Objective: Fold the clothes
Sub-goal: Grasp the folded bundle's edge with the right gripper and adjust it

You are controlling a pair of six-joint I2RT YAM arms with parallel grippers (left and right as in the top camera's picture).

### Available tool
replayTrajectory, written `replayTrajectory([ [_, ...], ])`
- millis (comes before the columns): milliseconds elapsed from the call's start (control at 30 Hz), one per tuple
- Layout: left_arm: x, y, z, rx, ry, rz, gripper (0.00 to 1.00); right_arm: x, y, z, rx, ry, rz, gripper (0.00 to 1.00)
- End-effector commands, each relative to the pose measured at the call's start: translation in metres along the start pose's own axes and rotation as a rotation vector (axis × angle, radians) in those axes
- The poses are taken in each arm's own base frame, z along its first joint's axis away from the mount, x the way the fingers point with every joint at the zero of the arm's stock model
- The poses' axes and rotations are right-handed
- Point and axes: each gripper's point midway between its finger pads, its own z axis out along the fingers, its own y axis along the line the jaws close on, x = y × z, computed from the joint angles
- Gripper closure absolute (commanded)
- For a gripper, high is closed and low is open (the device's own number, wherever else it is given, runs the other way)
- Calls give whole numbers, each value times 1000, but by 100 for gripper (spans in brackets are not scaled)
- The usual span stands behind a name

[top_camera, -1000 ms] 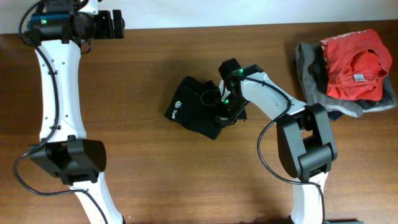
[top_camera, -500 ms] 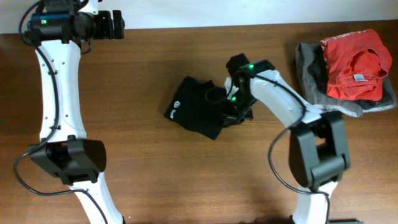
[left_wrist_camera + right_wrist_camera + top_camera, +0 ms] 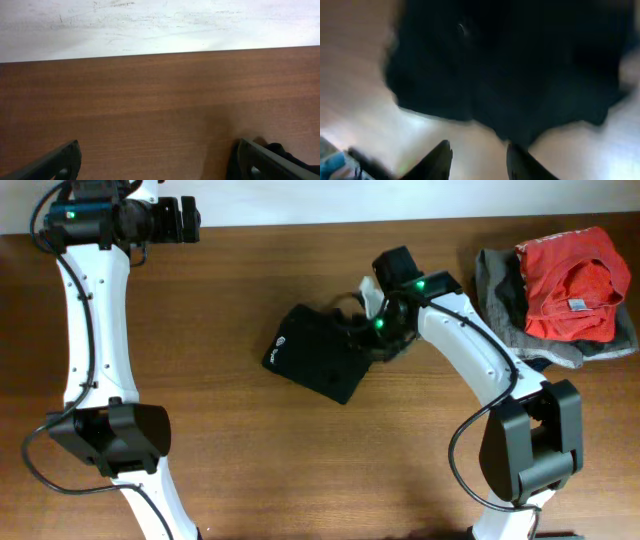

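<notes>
R gripper has backed off the black garment, part open, empty. L gripper wide open, empty. Fold looks done.

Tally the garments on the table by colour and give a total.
Black garment: 1
Red shirt: 1
Grey garment: 1
Dark garment in the stack: 1
Total: at least 4
</notes>
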Motion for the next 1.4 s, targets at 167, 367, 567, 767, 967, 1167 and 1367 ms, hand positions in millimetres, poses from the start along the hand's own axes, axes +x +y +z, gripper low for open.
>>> replayTrajectory([
  [167, 0, 1, -4, -7, -2, 20, 1, -63, 42, 10, -50, -271, -248, 59],
  [367, 0, 1, -4, -7, -2, 20, 1, -41, 27, 53, -15, -150, -215, 59],
  [567, 1, 1, -4, -7, 1, 19, 1, 9, -12, 82, 81, 80, -74, 57],
  [767, 1, 1, -4, -7, 2, 19, 1, 30, -28, 82, 151, 161, -26, 51],
  [967, 2, 1, -4, -7, 7, 19, 1, 14, -8, 63, 84, 112, -19, 48],
  [1167, 5, 1, -4, -7, 18, 17, 1, -12, 13, -6, 71, -7, 4, 42],
  [1367, 5, 0, -4, -6, 20, 17, 1, -4, -30, -39, 134, 0, 197, 35],
])
